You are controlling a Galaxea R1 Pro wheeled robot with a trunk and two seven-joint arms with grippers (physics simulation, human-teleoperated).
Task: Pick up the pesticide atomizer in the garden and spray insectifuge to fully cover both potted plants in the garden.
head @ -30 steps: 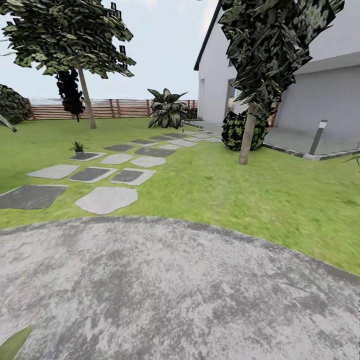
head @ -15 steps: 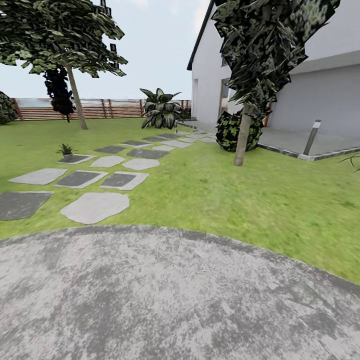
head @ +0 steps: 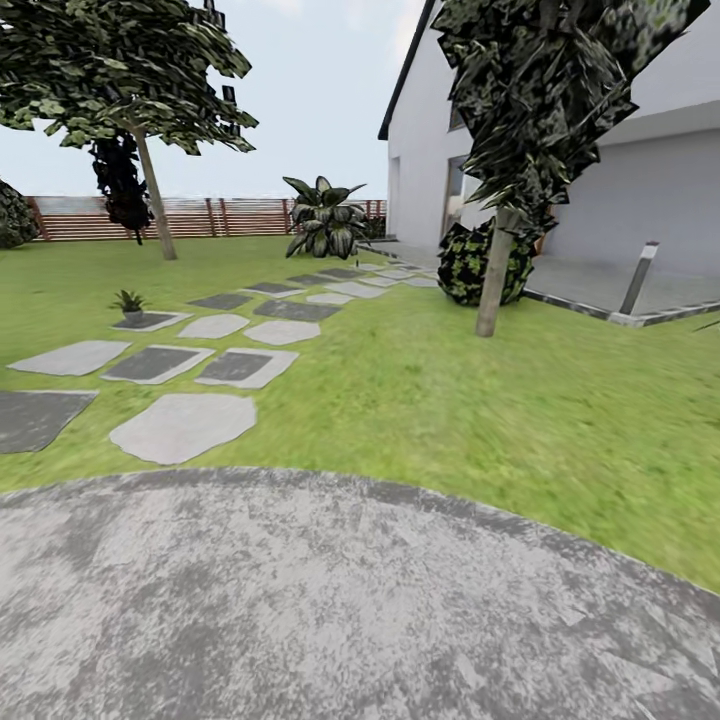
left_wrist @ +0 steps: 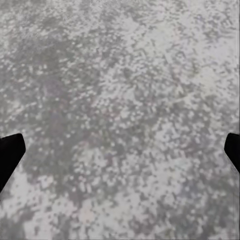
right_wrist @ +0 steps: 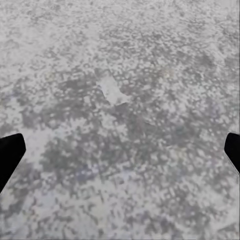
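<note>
The search step is in hand: both the left gripper and right gripper hang spread and empty over the patio, 1 potted plant sits on a far stepping stone, and next I judge the atomizer needs finding.

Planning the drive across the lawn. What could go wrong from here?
1. The one potted plant in the head view is small and sits right on a stepping stone; driving that path could knock it over.
2. Both hands, left hand and right hand, hang open over the grey patio, holding nothing, so the sprayer must still be found.
</note>
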